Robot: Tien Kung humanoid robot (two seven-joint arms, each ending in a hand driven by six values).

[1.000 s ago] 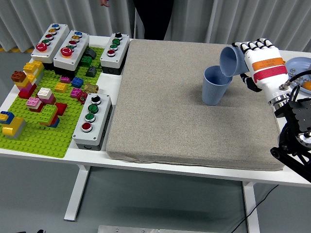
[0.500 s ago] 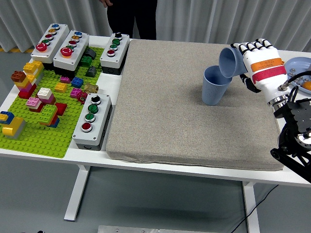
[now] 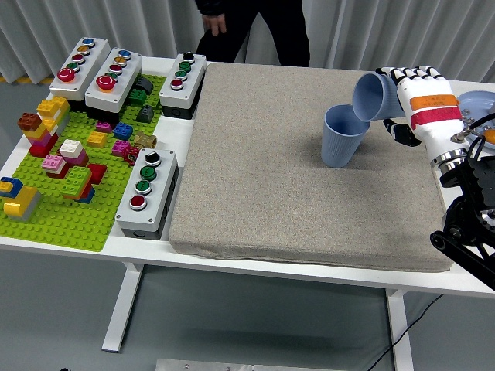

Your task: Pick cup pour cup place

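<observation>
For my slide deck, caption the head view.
Right hand tips a blue cup over the upright cup.

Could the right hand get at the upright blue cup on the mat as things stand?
Probably not yet: the right hand is shut on the tilted blue cup, whose mouth hangs over the upright blue cup. The mat around it looks clear, so position isn't the obstacle.

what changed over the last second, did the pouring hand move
Slightly. The right hand, gripping the tilted blue cup, drifted a little to the right, its mouth still over the standing blue cup. Behind the table the person stepped further into view, one hand now showing. The standing cup, button boxes and brick plate stayed put.
</observation>
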